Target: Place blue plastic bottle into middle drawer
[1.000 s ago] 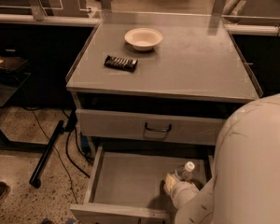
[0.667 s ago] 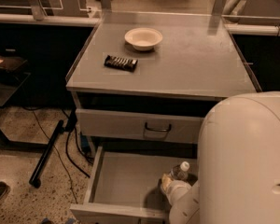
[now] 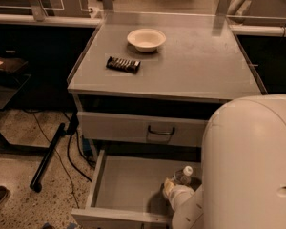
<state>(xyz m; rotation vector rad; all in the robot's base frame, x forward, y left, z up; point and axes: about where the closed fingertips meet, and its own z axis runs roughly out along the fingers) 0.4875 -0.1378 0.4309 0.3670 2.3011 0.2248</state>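
Observation:
The middle drawer (image 3: 126, 185) stands pulled out at the bottom of the cabinet, its grey floor bare on the left. The blue plastic bottle (image 3: 182, 176), clear with a white cap, is upright over the drawer's right part. My gripper (image 3: 174, 191) is right below and to the left of the cap, shut on the bottle's lower body. My arm's large white shell (image 3: 250, 166) hides the drawer's right side, and my gripper hides the bottle's bottom.
On the cabinet top sit a white bowl (image 3: 146, 38) and a dark wrapped snack bar (image 3: 123, 64). The upper drawer front with a loop handle (image 3: 161, 130) is closed. A black pole (image 3: 47, 156) and cables lie on the floor to the left.
My arm's white shell has swung left and covers more of the drawer. The gripper and bottle shifted slightly left with it.

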